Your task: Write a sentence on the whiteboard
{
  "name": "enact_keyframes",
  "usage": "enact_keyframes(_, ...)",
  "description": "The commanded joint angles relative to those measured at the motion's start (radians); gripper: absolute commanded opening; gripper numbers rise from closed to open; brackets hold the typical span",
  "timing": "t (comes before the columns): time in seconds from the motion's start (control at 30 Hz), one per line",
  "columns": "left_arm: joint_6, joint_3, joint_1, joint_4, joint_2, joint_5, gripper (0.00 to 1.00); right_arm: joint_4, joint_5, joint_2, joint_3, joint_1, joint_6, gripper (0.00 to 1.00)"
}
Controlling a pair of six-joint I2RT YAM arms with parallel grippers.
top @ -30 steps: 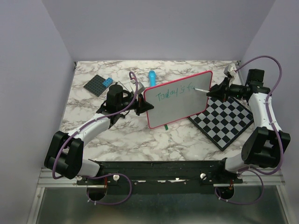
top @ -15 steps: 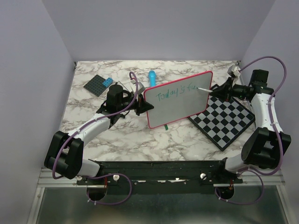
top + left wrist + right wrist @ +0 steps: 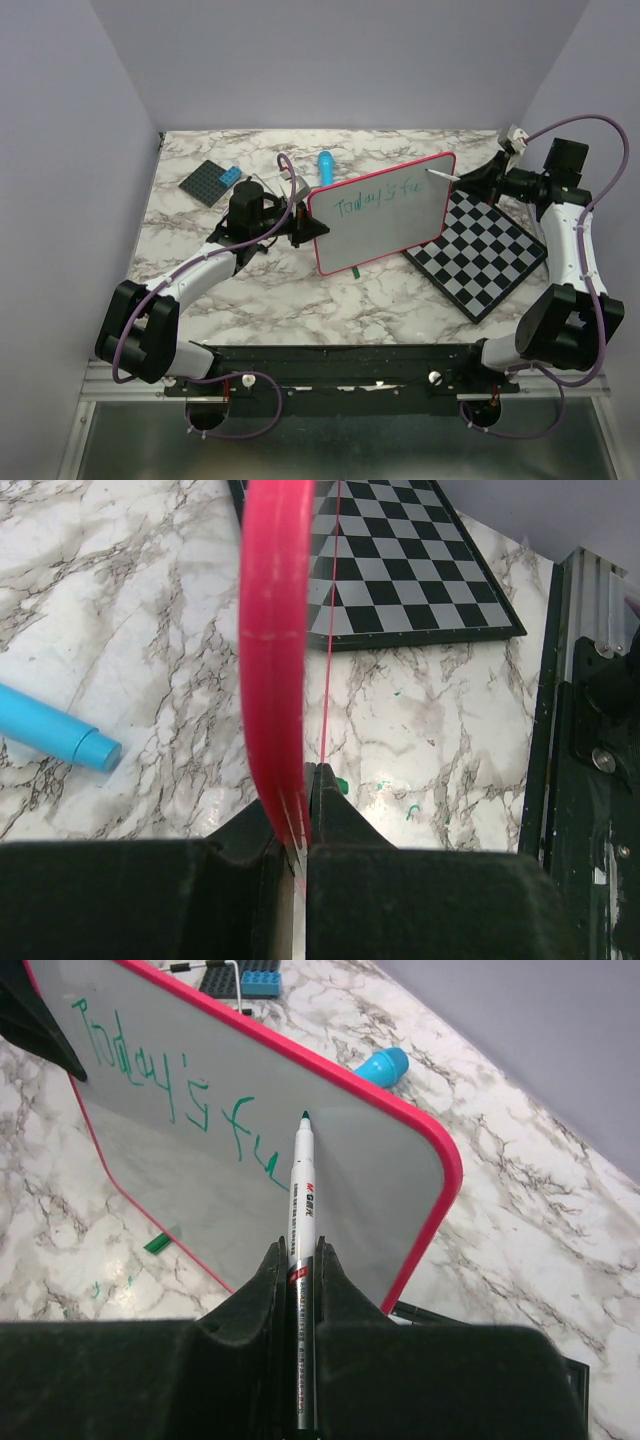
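Note:
The whiteboard (image 3: 385, 215), white with a pink-red rim, stands tilted up on its edge in mid-table. My left gripper (image 3: 305, 225) is shut on its left rim, seen edge-on as the red rim (image 3: 272, 660). The sentence (image 3: 378, 198) in green reads "Today's fu" on the whiteboard (image 3: 340, 1190), seen closer as green writing (image 3: 170, 1085). My right gripper (image 3: 478, 180) is shut on a white marker (image 3: 300, 1195) whose green tip is lifted just off the board near its top right corner; the marker (image 3: 440, 176) shows in front of the board.
A black-and-white chessboard (image 3: 480, 255) lies flat right of the whiteboard. A blue pen cap (image 3: 325, 166) lies behind the whiteboard, also seen as a blue cylinder (image 3: 50, 730). A dark brick plate with a blue brick (image 3: 212, 181) sits back left. A green cap (image 3: 157, 1244) lies under the board.
My right gripper has drawn the marker up and back to the right, off the writing toward the board's top right corner. The left arm and whiteboard have not moved.

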Motion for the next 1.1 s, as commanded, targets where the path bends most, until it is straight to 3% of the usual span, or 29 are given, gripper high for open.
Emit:
enact_keyframes(0.0,0.068,-0.016,-0.005,-0.162,0.040,-0.034,0.00,0.169,0.000,-0.021,-0.018,-0.005,0.142,0.00)
enact_keyframes(0.2,0.068,-0.016,-0.005,-0.162,0.042,-0.035,0.00,0.156,0.006,-0.005,-0.031,-0.005,0.135,0.01)
enact_keyframes(0.73,0.071,-0.016,-0.005,-0.165,0.040,-0.034,0.00,-0.018,0.048,0.005,-0.109,-0.007,-0.077,0.01)
enact_keyframes(1.07,0.072,-0.016,-0.005,-0.166,0.039,-0.035,0.00,-0.041,0.051,0.011,-0.107,-0.047,-0.105,0.01)
